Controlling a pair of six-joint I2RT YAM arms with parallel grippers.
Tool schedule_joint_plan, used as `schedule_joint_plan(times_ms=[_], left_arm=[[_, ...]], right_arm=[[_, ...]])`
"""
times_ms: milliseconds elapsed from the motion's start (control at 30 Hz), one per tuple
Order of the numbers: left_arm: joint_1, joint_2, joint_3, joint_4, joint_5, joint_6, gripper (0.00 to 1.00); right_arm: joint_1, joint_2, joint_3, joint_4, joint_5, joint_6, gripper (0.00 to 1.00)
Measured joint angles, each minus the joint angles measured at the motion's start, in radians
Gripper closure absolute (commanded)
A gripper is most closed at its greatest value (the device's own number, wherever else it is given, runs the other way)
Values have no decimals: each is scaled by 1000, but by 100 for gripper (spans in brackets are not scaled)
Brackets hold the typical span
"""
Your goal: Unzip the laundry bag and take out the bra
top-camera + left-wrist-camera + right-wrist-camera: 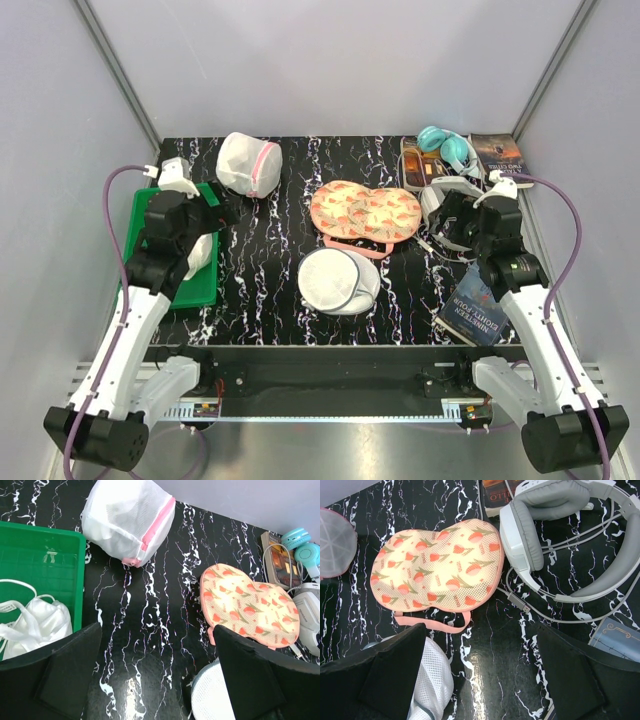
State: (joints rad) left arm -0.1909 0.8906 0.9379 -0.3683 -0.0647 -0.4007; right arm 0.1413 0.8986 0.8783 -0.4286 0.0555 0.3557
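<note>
Since the bra (pixel 37 625) already lies in the green tray (pixel 45 555), at 9 o'clock from the laundry bag (pixel 338 281) sitting mid-table, the job looks about done and what's left is probably pulling clear. Left gripper (pixel 157 645) and right gripper (pixel 480 640) both have jaws spread wide with nothing between them, left over the tray's right edge, right at 2 o'clock from the bag by the white headset (pixel 525 535). Best to lift straight up with jaws apart, so no finger snags a bra strap or the mesh.

White mesh laundry bag (pixel 338 281), green tray (pixel 203 287), pink-orange floral pouch (pixel 365 212), black white-veined table (pixel 270 245)
</note>
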Motion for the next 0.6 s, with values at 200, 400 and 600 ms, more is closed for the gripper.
schedule_joint_plan(times_ms=[200, 400, 600], left_arm=[[0, -32, 23, -71, -21, 4, 1], [0, -62, 23, -107, -43, 13, 1], [0, -64, 23, -116, -47, 21, 1]], right_arm=[[-12, 0, -10, 5, -26, -1, 0], [-16, 0, -10, 14, -42, -1, 0], [-18, 0, -10, 16, -55, -2, 0]])
